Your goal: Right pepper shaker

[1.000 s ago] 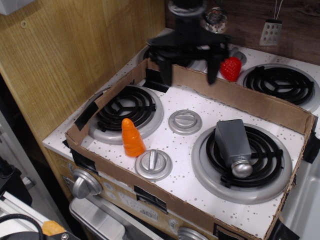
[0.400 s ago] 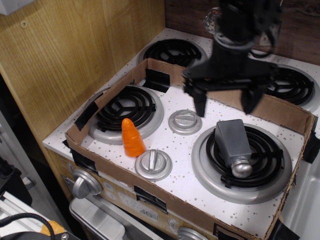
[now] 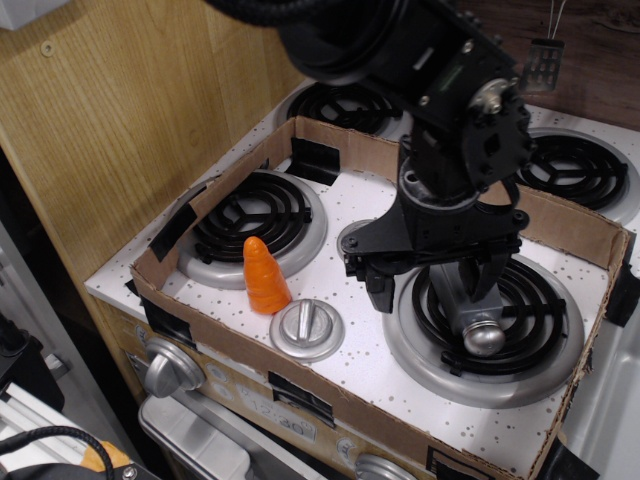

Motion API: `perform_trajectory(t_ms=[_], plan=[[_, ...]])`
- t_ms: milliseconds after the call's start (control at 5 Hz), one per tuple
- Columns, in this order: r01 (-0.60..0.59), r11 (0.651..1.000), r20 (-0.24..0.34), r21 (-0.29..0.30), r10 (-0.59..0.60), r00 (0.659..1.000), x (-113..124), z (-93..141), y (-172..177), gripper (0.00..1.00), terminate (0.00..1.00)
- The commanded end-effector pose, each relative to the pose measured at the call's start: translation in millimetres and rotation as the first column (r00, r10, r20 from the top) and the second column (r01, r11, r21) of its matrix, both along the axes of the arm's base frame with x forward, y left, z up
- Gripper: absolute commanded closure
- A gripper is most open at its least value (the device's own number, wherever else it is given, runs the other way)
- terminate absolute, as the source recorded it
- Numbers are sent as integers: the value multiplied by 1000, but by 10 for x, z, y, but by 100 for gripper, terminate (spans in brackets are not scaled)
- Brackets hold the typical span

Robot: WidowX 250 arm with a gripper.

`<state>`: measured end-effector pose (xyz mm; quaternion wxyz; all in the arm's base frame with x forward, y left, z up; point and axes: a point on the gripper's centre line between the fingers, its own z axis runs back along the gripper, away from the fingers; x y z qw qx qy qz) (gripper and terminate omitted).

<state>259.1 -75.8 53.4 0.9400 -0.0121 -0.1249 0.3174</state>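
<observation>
Down from above the cardboard wall, the gripper (image 3: pixel 437 287) now hangs low over the right front burner (image 3: pixel 485 325), jaws apart and one finger over the shaker (image 3: pixel 470 305), the other left of it, not yet touching it as far as can be seen. That shaker lies on its side across the black coil, silver ball top (image 3: pixel 484 338) toward the front edge, its gray body largely hidden behind the arm. It looks like light, stiff, matte plastic, so it should stand up with little force; the tapered square body offers flat faces to pinch, while the shiny round top would likely slip. Smooth sides on a ribbed coil may let it skid or roll as the fingers close. Nearby, an orange ridged carrot (image 3: pixel 264 276) stands by the left burner (image 3: pixel 252 222), and a flat silver knob (image 3: pixel 307 329) sits in front on the speckled white stovetop (image 3: pixel 385 375)
</observation>
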Motion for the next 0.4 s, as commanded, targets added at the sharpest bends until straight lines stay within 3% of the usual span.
perform_trajectory(t_ms=[0, 200], plan=[[32, 999, 37, -18, -31, 999, 229, 108, -97, 0, 0], [45, 999, 44, 2, -45, 998, 302, 121, -184, 0, 0]])
